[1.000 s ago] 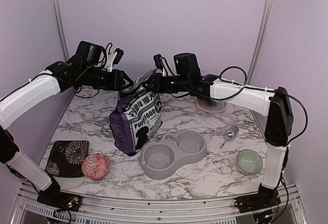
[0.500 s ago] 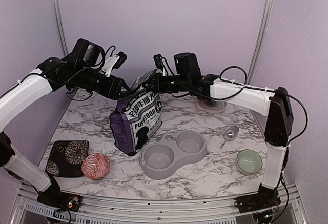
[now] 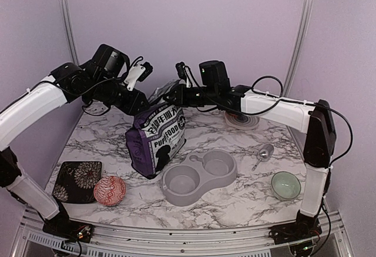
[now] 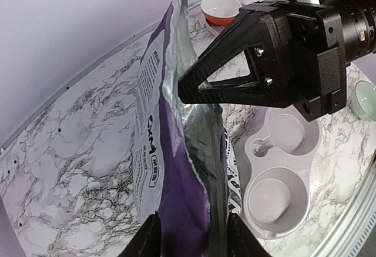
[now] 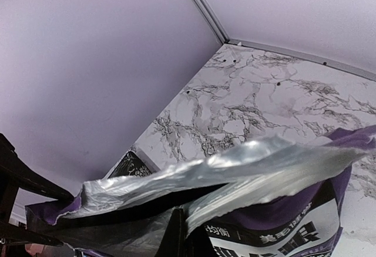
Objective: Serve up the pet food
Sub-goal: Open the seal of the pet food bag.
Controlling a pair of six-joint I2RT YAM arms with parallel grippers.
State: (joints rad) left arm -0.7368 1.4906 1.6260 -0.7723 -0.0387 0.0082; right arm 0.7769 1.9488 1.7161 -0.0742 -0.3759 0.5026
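My right hand [image 4: 183,92] pinches the open top of the upright purple puppy-food bag [image 3: 155,139], ten o'clock from the grey plastic double-bowl feeder [image 3: 198,174]. My left hand [image 4: 192,238] straddles that rim; I can't tell whether it grips. The pet food kibble is out of sight.

Pet food hidden; can't tell state/loc.

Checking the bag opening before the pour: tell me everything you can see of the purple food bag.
The purple food bag stands roughly upright on the marble table, beside the grey feeder. Soft plastic, silver lining, white print, top torn open. The right gripper pinches its top edge; the left gripper straddles the mouth, grip unclear.
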